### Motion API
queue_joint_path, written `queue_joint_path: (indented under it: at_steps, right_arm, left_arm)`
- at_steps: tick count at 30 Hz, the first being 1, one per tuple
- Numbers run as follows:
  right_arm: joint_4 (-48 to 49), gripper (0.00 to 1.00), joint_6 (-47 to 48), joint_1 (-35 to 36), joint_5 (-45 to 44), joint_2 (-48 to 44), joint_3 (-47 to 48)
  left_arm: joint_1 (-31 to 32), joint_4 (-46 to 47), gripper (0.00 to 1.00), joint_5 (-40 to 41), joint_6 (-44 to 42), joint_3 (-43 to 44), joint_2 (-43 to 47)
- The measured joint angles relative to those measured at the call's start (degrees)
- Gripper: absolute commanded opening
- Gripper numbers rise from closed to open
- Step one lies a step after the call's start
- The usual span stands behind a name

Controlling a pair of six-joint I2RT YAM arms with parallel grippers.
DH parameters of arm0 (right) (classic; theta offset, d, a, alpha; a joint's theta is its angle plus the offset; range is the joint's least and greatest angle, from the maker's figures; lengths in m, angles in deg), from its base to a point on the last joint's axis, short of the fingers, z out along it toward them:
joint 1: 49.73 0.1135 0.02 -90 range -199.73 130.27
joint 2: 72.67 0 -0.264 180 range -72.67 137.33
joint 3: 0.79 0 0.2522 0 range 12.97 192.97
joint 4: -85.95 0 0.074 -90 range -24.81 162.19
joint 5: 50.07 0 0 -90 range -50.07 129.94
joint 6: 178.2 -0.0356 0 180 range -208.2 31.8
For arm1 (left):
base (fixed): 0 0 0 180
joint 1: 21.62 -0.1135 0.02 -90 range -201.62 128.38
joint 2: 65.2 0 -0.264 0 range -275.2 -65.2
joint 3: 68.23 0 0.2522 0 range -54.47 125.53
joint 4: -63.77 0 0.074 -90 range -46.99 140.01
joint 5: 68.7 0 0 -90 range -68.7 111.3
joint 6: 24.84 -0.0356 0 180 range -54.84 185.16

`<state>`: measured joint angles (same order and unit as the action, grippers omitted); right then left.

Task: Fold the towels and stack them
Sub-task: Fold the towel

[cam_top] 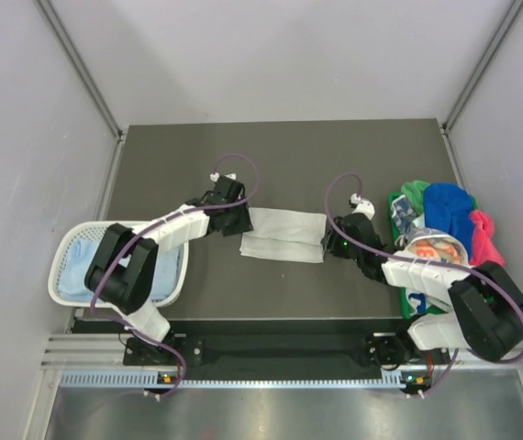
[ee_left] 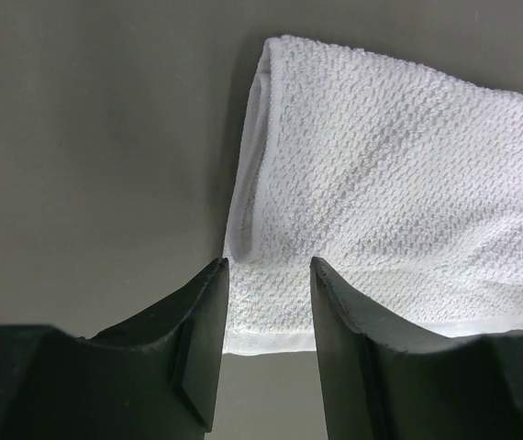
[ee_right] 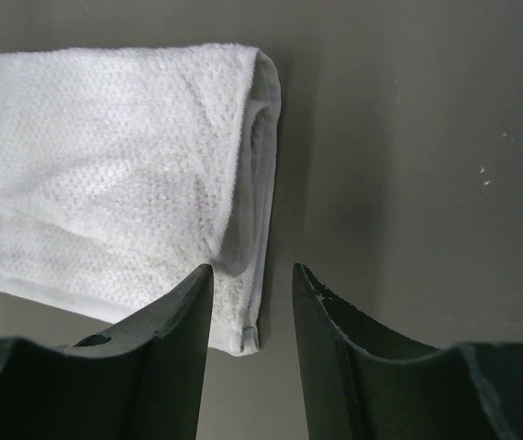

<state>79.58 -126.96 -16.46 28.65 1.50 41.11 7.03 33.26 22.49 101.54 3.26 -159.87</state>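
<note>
The white towel (cam_top: 283,235) lies folded on the table (cam_top: 289,165) between both grippers. The left gripper (ee_left: 269,266) at its left end and the right gripper (ee_right: 252,270) at its right end stand with jaws apart, clamping nothing. Coloured towels (cam_top: 445,220) are heaped further right.

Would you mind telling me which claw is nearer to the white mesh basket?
Left. The left claw sits at the left end of the white towel, toward the basket; the right claw is at its opposite end, farther away.
</note>
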Motion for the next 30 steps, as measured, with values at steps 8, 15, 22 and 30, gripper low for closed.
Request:
queue_joint_path:
  at_steps: [8,15,22,30]
  right_arm:
    - [2.3,0.32,-1.7,0.0,0.7,5.8,0.1]
    - [2.5,0.31,-2.4,0.0,1.0,4.9,0.0]
    - [1.7,0.34,-2.4,0.0,0.7,0.2,0.2]
    - [1.0,0.38,-2.3,0.0,0.9,1.2,1.6]
  left_arm:
    - [0.0,0.2,0.42,0.4,1.2,-0.1,-2.6]
    - [0.0,0.2,0.38,1.7,1.2,-0.2,-2.9]
    - [0.0,0.2,0.32,2.8,1.1,-0.2,-3.0]
    - [0.0,0.0,0.26,3.2,0.8,0.7,-3.4]
